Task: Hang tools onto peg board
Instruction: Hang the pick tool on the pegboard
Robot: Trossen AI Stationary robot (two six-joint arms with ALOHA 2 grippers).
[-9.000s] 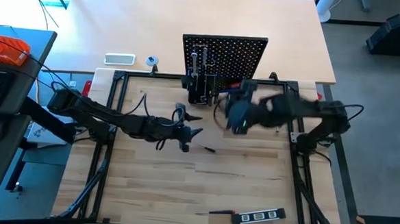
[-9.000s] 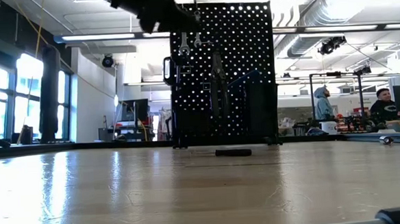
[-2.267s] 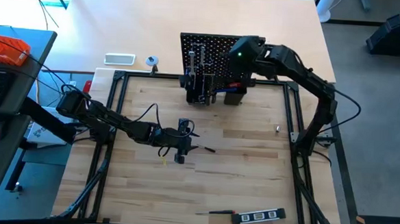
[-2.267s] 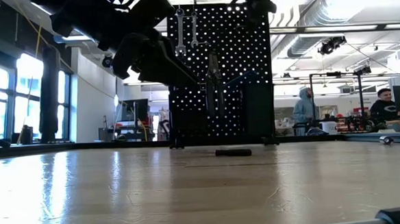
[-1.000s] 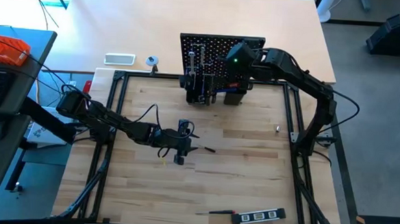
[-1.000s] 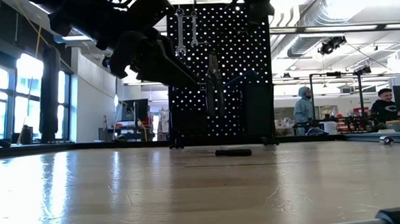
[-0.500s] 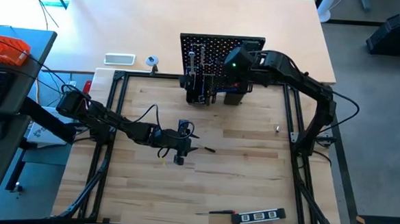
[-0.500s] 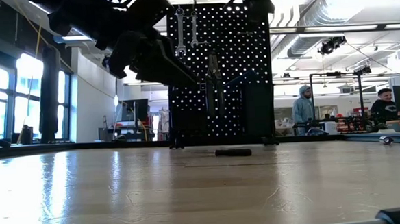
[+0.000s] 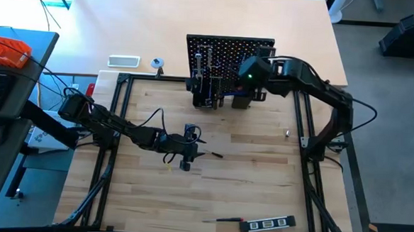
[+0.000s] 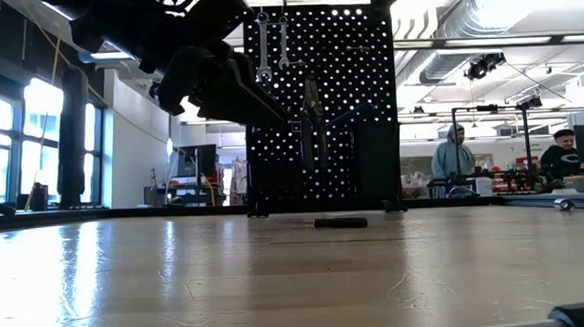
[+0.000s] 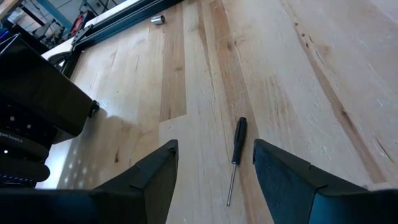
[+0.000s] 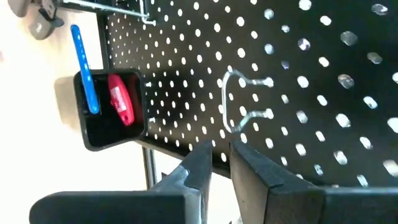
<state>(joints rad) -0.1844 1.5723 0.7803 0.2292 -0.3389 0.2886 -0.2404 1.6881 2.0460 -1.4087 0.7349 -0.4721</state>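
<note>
Desk [image 9: 246, 182] of pale wood carries everything, with the peg board [image 9: 229, 53] standing upright at its far edge. Wrenches [image 10: 272, 46] already hang there, other tools sit in the holder boxes at its base, and a blue-handled key [image 12: 83, 70] stands in one box [image 12: 109, 109] beside a red-handled tool [image 12: 120, 98].

Right gripper [image 9: 254, 74] is up against the board, its jaws nearly closed with only a thin gap and nothing visible between them; a bare wire hook [image 12: 239, 102] sits just ahead of the jaws.

Left gripper [image 9: 188, 147] hovers low over mid-desk, jaws half open and empty, with a small screwdriver [image 11: 235, 155] lying directly between and below them.

Well behind both, near the front edge, a level [image 9: 267, 223] and another screwdriver [image 9: 223, 220] lie unhung. By my judgement the job is roughly half done, with three tools left.
</note>
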